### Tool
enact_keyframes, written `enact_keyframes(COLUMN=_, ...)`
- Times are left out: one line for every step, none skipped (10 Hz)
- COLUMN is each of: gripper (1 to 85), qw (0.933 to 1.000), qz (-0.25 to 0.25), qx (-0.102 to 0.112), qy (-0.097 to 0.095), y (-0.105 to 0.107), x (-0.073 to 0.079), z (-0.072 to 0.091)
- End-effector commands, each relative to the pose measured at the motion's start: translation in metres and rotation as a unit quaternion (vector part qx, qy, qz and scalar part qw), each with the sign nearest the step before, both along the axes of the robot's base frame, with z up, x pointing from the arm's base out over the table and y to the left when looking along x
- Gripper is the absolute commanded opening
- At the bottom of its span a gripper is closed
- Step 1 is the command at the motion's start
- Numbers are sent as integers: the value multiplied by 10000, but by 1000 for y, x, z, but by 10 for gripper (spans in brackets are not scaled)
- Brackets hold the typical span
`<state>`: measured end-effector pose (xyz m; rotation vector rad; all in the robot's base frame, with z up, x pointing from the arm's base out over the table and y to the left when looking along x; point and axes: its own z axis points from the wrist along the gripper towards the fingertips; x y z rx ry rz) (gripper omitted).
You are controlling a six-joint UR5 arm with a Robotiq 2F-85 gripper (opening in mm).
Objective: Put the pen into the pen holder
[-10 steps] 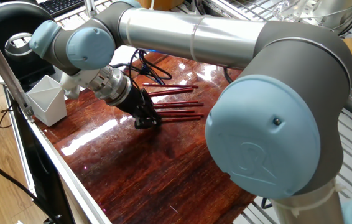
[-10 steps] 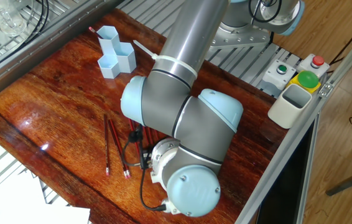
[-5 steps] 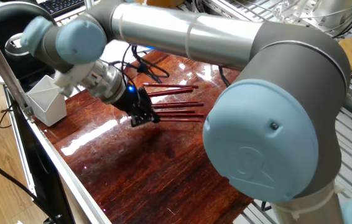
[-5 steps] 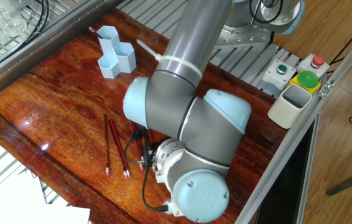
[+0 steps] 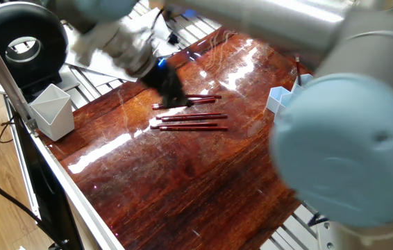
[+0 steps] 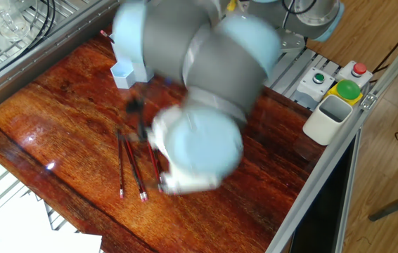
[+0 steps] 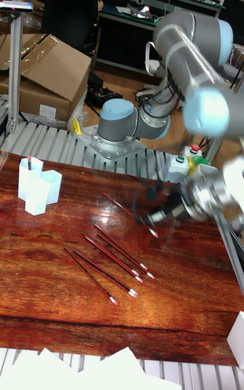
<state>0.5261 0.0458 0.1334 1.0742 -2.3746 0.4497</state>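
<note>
End effector (image 7: 150,217) is blurring; grip state cannot be told. Thin, stiff, dark red pens (image 7: 112,256) are lying below it on the glossy wooden surface (image 7: 61,295); mid-shaft grasp judged safest.

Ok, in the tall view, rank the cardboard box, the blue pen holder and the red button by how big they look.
Largest: the cardboard box, even though it sits farthest back.
Middle: the light blue pen holder.
Smallest: the red button, clearly.

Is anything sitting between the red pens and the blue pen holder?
Nothing visible: only bare wooden tabletop lies between the thin red pens and the light blue hexagonal plastic pen holder.
</note>
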Motion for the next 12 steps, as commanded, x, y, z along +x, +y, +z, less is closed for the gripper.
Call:
enact_keyframes(gripper=10, qw=9994, qz=248, qx=65, qy=-234, y=-62, x=-12, z=35)
enact_keyframes(gripper=10, qw=9991, qz=212, qx=158, qy=-344, y=-58, x=-8, z=31)
enact_keyframes(gripper=10, qw=9985, qz=20, qx=387, qy=-386, y=-45, x=-11, z=25)
enact_keyframes(gripper=10, qw=9965, qz=-265, qx=638, qy=-469, y=-29, x=-13, z=19)
enact_keyframes(gripper=10, qw=9937, qz=-515, qx=810, qy=-580, y=-18, x=-13, z=15)
enact_keyframes(gripper=10, qw=9879, qz=-902, qx=916, qy=-862, y=-7, x=-6, z=10)
enact_keyframes(gripper=10, qw=9817, qz=-1151, qx=936, qy=-1193, y=-3, x=5, z=7)
enact_keyframes(gripper=10, qw=9764, qz=-1253, qx=1030, qy=-1427, y=2, x=15, z=4)
enact_keyframes(gripper=10, qw=9764, qz=-1198, qx=994, qy=-1496, y=-1, x=19, z=4)
enact_keyframes(gripper=10, qw=9813, qz=-1052, qx=953, qy=-1302, y=-5, x=12, z=6)
enact_keyframes(gripper=10, qw=9875, qz=-858, qx=937, qy=-933, y=-23, x=-17, z=52)
enact_keyframes(gripper=10, qw=9911, qz=-511, qx=982, qy=-740, y=-45, x=-37, z=91)
